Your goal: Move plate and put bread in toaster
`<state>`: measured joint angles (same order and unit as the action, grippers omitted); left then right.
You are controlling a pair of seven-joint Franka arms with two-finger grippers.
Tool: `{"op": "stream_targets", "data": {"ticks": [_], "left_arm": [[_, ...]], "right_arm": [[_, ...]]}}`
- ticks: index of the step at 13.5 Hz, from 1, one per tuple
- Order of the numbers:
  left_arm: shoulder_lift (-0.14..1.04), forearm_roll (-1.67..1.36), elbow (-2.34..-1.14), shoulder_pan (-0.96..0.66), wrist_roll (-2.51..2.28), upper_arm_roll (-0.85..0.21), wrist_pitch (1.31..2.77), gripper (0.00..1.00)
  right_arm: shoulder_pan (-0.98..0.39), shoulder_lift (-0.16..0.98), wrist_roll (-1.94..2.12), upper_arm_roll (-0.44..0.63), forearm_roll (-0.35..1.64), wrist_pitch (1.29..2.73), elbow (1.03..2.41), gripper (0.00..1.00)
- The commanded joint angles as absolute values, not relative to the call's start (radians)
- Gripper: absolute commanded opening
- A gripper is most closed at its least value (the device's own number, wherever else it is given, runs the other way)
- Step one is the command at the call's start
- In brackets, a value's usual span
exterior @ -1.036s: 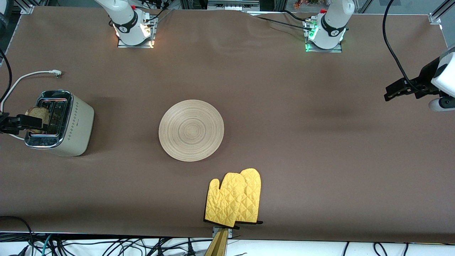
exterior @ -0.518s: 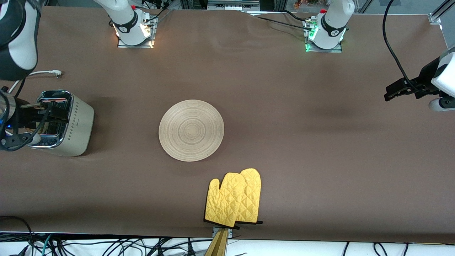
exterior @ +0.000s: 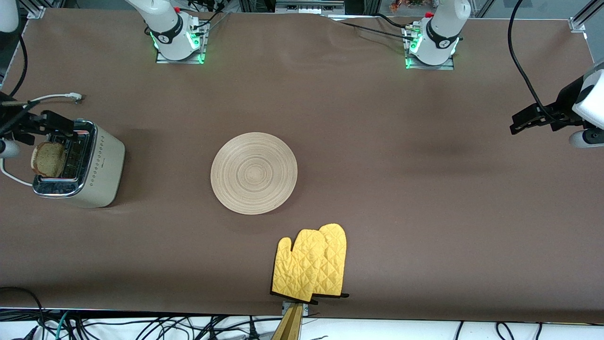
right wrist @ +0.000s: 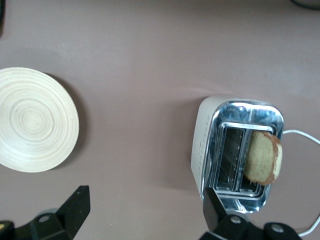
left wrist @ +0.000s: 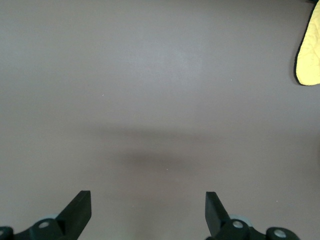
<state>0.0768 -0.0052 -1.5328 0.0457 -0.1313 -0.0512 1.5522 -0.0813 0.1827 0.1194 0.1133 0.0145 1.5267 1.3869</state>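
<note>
Now both wide apart, empty: right gripper [exterior: 59, 126] above toaster [exterior: 94, 165], left gripper [left wrist: 148, 212] over table [left wrist: 150, 75]

Grooved matt wooden plate [exterior: 254, 173], glossy chrome-topped toaster [exterior: 78, 164], quilted cloth mitts [exterior: 310, 262].

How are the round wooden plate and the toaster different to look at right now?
The plate is flat, round and pale wood with ring grooves; the toaster is a tall cream box with a shiny chrome top. The plate lies bare, while the toaster has a slice of bread sticking up from one slot. The plate sits mid-table; the toaster stands toward the right arm's end. Both rest on the brown table.
</note>
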Motion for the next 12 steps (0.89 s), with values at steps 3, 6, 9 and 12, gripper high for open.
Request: {"op": "stream_targets", "data": {"ticks": [3, 6, 9, 12], "left_arm": [[0.091, 0.025, -1.503, 0.043, -0.112, -0.051, 1.537, 1.0], [0.091, 0.025, -1.503, 0.044, -0.112, -0.049, 1.537, 1.0], [0.089, 0.025, -1.502, 0.046, -0.112, -0.046, 1.537, 1.0], [0.087, 0.025, -1.5, 0.049, -0.112, -0.044, 1.537, 1.0]], "right_arm": [[-0.032, 0.098, 0.098, 0.077, 0.006, 1.543, 1.522, 1.0], [-0.035, 0.133, 0.1, 0.08, 0.002, 1.523, 1.47, 1.0], [-0.034, 0.137, 0.1, 0.08, -0.002, 1.525, 1.468, 1.0], [-0.038, 0.137, 0.1, 0.077, -0.034, 1.525, 1.468, 1.0]]}}
